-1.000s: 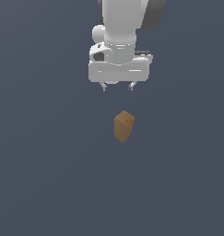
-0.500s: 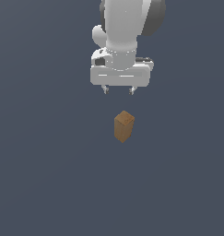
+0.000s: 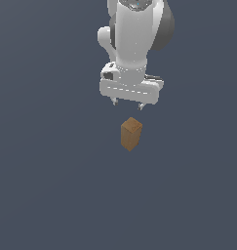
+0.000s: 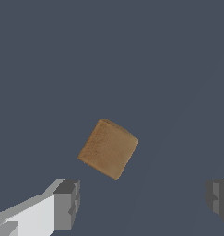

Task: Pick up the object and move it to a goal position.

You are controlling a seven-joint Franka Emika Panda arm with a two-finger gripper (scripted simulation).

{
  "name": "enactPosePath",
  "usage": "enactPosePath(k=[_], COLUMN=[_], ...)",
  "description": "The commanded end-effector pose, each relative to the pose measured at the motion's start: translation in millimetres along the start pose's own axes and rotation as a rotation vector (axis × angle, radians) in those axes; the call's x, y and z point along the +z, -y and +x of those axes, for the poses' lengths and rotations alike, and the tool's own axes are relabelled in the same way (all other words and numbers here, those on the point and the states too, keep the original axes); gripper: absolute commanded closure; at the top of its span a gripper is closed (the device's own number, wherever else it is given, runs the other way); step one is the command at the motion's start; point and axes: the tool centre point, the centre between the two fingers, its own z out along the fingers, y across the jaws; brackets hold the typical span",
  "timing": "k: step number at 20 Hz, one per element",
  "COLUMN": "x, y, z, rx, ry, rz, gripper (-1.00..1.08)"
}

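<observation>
**Tool above block, released**

Wooden block [image 3: 131, 134] stands upright on the dark grey counter [image 3: 51, 185], free of all contact. White tool [image 3: 127, 104] hangs above it, a clear gap between. Wrist view: jaws spread wide, empty; block [image 4: 108, 148] lies off the line between the fingertips [image 4: 67, 203], rotated relative to them.

Flat, even simulator light; sharp renders, no glare, faint shadows.

No text, label, brand, number or sign can be read anywhere.
</observation>
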Motion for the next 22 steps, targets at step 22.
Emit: enactPosePath(k=[22], x=[77], y=[23], z=[0], rx=[0.473], ry=[0.008], rz=[-0.009], gripper=[-0.92])
